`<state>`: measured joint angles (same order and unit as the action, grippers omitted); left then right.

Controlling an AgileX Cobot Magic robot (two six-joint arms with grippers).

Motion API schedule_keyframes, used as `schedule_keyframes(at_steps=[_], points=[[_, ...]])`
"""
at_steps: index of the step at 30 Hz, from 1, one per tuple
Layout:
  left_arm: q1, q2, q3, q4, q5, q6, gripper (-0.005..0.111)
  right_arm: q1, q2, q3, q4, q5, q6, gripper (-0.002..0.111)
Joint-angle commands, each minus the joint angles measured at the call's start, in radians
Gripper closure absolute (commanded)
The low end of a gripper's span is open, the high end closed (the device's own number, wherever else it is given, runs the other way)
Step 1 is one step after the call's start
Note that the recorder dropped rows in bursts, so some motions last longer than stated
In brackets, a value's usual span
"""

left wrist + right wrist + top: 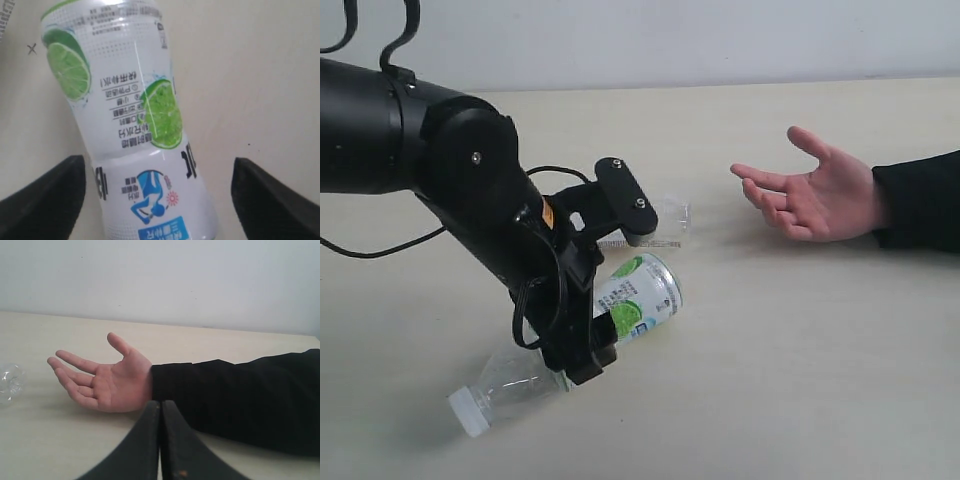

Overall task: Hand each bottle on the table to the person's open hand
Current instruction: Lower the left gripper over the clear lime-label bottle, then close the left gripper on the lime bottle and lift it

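Note:
A fat bottle (638, 293) with a white-green lime label and a white cap lies on its side on the table (800, 360). My left gripper (623, 285) is open, with one finger on either side of that bottle's labelled body (135, 125). In the left wrist view both black fingertips (47, 200) stand apart from the bottle. A second clear bottle (671, 213) lies just behind, mostly hidden by the upper finger. The person's open hand (820, 198) rests palm up at the right, black sleeve behind it. My right gripper (160, 412) is shut and empty, well away from the hand (107, 385).
The person's black-sleeved forearm (920, 200) lies along the right side of the table. The left arm's bulky black body (440, 170) and cables fill the left. A clear bottle end (9, 384) shows at the edge of the right wrist view.

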<state>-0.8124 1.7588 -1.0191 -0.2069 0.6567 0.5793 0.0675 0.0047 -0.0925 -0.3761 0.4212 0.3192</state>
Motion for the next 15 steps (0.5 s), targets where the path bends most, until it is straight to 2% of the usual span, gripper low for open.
schedule_keyframes(at_steps=[1, 15], points=[[-0.005, 0.036, -0.007, 0.02, -0.019, -0.016, 0.03, -0.003, -0.005, 0.005, 0.003, -0.005, 0.0, 0.108], [-0.005, 0.119, -0.007, 0.02, -0.02, -0.016, 0.03, -0.003, -0.005, 0.005, 0.003, -0.005, 0.0, 0.108]])
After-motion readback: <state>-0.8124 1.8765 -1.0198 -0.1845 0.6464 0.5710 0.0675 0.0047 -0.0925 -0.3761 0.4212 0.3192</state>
